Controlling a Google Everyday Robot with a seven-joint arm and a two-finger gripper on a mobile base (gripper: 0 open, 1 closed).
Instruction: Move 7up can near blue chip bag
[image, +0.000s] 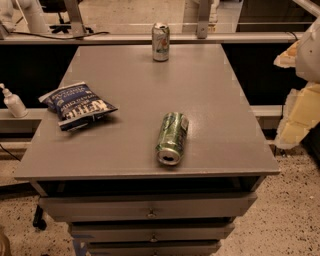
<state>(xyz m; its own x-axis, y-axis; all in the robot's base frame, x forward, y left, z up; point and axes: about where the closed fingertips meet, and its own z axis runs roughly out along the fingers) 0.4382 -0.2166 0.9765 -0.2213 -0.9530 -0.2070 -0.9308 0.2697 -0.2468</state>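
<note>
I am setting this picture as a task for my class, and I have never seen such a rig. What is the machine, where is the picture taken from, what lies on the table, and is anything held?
The machine is a wheeled robot with two arms. Only a pale, blurred part of it shows at the right edge: the right arm's end with its tool, beside the table and above the floor. There is a single camera view, looking down at the grey table from its drawer side.

Three things rest on the table. The 7up can stands upright at the far edge. The blue chip bag lies on the left. A green can lies on its side near the front. All three rest on the table, apart from the tool, so none of them is held.
</note>
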